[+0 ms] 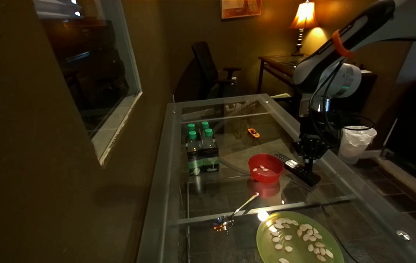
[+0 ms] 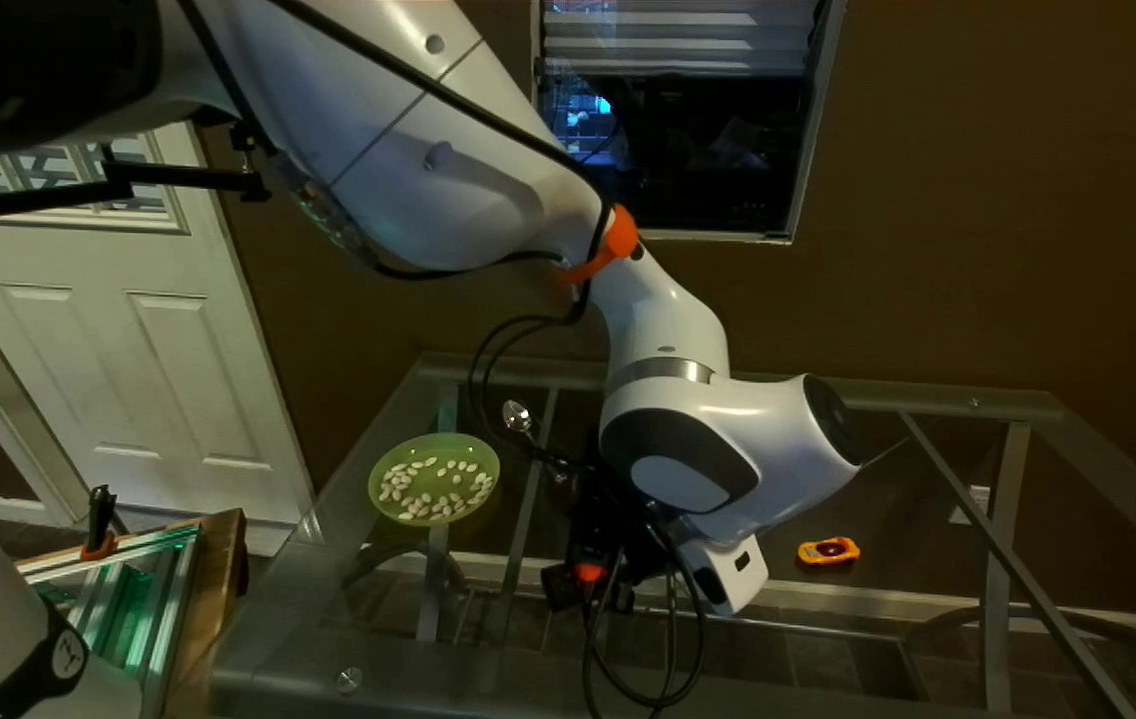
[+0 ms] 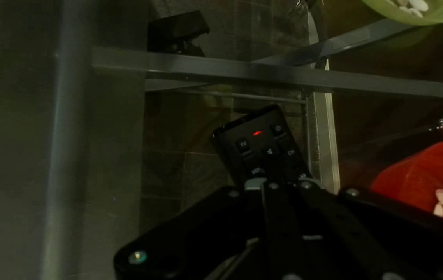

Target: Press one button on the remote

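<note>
The black remote (image 1: 295, 168) lies flat on the glass table right beside the red cup in an exterior view. In the wrist view the remote (image 3: 258, 144) shows its power, TV, mute, volume and channel buttons, and a red light glows at its top end. My gripper (image 1: 309, 168) points down at a tilt over the end of the remote away from the bottles. In the wrist view my gripper (image 3: 283, 183) has its fingers together, with nothing seen between them. The fingers hide the remote's lower part. I cannot tell whether the tips touch it.
A red cup (image 1: 266, 168) with a few seeds stands close to the remote. A green plate (image 1: 297, 252) of seeds, a spoon (image 1: 235, 212), a pack of green-capped bottles (image 1: 202, 155) and a yellow-orange toy (image 2: 828, 550) also lie on the glass table (image 1: 160, 164).
</note>
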You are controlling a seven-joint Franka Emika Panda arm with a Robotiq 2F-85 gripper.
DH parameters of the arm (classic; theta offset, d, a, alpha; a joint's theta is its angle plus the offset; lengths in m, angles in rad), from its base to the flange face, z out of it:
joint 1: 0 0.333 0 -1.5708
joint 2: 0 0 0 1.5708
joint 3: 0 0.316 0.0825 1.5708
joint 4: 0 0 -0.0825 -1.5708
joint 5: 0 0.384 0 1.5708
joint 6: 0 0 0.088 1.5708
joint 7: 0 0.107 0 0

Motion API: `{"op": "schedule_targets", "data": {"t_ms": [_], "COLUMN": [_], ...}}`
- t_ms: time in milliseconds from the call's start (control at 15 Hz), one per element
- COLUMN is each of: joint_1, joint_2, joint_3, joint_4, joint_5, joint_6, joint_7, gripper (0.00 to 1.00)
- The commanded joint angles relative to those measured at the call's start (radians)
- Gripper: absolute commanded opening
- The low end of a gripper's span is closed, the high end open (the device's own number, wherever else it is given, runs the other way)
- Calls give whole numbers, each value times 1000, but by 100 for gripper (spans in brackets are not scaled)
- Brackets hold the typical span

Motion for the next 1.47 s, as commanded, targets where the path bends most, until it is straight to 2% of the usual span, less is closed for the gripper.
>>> {"op": "schedule_targets", "data": {"t_ms": [0, 267, 800, 1067, 1400], "joint_1": [1, -1, -2, 22, 54], "joint_2": [27, 90, 124, 37, -4], "joint_3": [4, -5, -13, -6, -5], "joint_4": [2, 29, 55, 3, -36], "joint_5": [-5, -16, -31, -46, -104], "joint_6": [14, 32, 20, 25, 68], "joint_7": [17, 22, 46, 46, 56], "gripper": [0, 0, 0, 0, 0]}}
